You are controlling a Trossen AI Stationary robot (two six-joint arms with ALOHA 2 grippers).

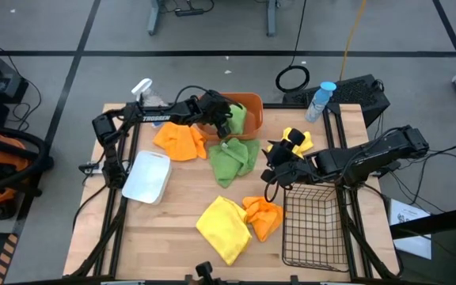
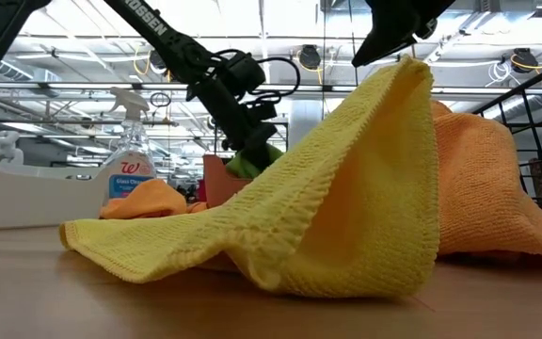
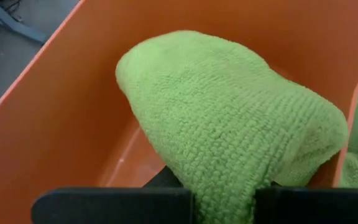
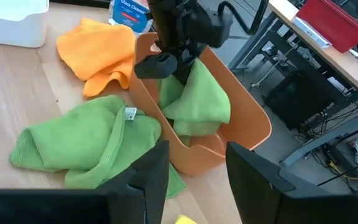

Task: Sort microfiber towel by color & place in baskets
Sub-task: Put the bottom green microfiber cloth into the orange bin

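My left gripper [image 1: 226, 119] reaches into the orange tub [image 1: 249, 103] at the table's far middle and is shut on a green towel [image 3: 229, 124]. My right gripper [image 1: 282, 162] hovers at mid-right, pointing toward the tub, with a bunched yellow towel [image 1: 298, 142] below it. A second green towel [image 1: 234, 158] lies on the table in front of the tub, and an orange towel [image 1: 180, 141] lies to its left. Another yellow towel [image 1: 224, 226] and another orange towel [image 1: 264, 215] lie near the front. The black mesh basket [image 1: 315, 229] stands at the front right and the white bin [image 1: 147, 176] at the left. My left gripper pinches a bunched part of the green towel [image 3: 222, 190] between its two fingers, slanting down from the table's left. The cloth bulges out ahead of the fingers and hangs inside the tub [image 4: 194, 109]. My right gripper is empty above the yellow towel. Only a scrap of it [image 4: 185, 219] shows low between the spread fingers, and they hold nothing.
A spray bottle [image 1: 142, 89] stands at the far left corner and a blue-capped bottle [image 1: 321, 99] at the far right. In the low view the front yellow towel [image 2: 346, 188] fills the foreground. Bare wood lies between the white bin and the front towels.
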